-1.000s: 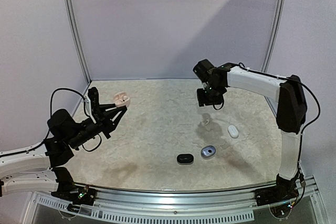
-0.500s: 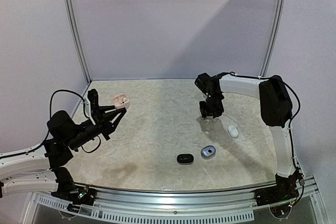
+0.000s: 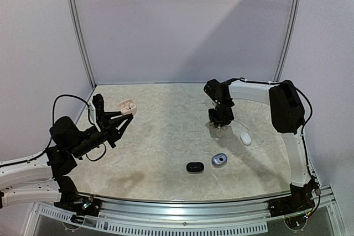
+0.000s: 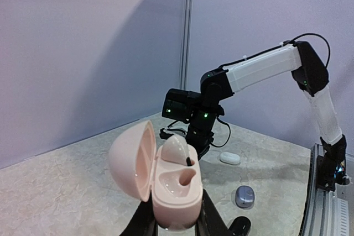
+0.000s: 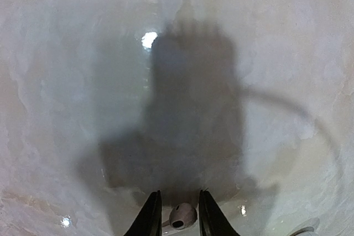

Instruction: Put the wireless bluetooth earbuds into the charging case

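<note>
Clamshell charging case (image 4: 166, 186), matte blush-pink, smooth and rounded, pinched at its base by the left fingers (image 4: 142, 226) and raised over the left edge of the bench (image 3: 166, 136). Lid open, one pink earbud (image 4: 176, 148) seated inside. Right fingers (image 5: 150, 216) are down on the mottled stone-look surface toward the far right corner, flanking a glossy pink earbud (image 5: 182, 215). Just bracketed, not yet gripped.
</note>
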Robot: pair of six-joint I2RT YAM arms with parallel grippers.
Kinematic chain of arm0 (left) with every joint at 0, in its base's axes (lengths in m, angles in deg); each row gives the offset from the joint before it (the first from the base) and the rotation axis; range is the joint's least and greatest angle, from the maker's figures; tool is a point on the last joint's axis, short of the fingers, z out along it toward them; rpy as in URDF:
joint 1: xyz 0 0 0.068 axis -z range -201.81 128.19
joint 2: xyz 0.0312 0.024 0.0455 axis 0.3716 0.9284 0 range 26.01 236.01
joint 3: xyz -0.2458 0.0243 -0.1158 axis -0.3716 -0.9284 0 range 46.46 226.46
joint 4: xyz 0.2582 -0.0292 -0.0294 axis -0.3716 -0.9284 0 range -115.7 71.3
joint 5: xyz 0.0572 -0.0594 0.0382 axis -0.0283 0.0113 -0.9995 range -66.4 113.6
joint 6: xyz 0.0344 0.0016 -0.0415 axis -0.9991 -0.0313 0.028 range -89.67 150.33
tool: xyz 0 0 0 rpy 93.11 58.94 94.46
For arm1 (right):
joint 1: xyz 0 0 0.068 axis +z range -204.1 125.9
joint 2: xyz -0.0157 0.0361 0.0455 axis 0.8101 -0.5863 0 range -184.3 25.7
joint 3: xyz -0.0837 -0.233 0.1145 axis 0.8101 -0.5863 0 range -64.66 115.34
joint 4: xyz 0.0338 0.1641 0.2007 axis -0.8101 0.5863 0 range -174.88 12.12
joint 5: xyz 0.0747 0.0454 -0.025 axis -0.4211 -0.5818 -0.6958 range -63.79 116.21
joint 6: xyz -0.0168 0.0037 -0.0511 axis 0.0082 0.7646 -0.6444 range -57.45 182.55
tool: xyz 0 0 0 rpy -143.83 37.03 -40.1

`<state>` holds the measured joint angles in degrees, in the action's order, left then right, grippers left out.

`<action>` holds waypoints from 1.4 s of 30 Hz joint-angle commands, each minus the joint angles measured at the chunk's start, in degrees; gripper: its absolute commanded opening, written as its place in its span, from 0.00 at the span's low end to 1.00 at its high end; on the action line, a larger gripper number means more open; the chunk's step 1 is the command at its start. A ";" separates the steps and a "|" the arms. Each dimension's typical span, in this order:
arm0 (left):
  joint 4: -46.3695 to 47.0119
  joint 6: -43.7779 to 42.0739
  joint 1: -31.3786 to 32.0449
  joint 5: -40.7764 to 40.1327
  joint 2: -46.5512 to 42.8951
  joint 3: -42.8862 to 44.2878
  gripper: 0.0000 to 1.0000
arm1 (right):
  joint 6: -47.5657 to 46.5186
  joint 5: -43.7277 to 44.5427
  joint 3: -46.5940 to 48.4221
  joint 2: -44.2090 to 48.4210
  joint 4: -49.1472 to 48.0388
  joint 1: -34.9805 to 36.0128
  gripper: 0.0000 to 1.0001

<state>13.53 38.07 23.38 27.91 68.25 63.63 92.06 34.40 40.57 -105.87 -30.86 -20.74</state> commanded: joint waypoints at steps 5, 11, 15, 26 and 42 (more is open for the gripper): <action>0.02 -0.71 -0.36 0.39 -0.01 -0.27 0.00 | 0.12 0.13 0.94 -1.06 2.97 0.05 0.24; 0.03 -0.72 -0.36 0.28 -0.04 -0.42 0.00 | -0.25 0.60 0.30 -0.65 3.40 0.10 0.18; 0.03 -0.82 -0.43 0.35 -0.13 -0.38 0.00 | -0.85 0.60 0.10 -0.19 2.66 0.12 0.15; 0.79 -2.23 -0.45 0.38 -0.01 -0.56 0.00 | -5.94 2.75 0.31 4.93 0.10 2.46 0.10; 5.61 -9.29 0.11 -2.00 3.39 1.79 0.00 | -41.99 20.57 -5.44 29.48 -47.15 32.57 0.06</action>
<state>17.31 31.60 23.29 26.54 70.81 63.69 64.48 52.54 37.40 -76.60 -62.37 7.43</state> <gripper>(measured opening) 0.193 0.137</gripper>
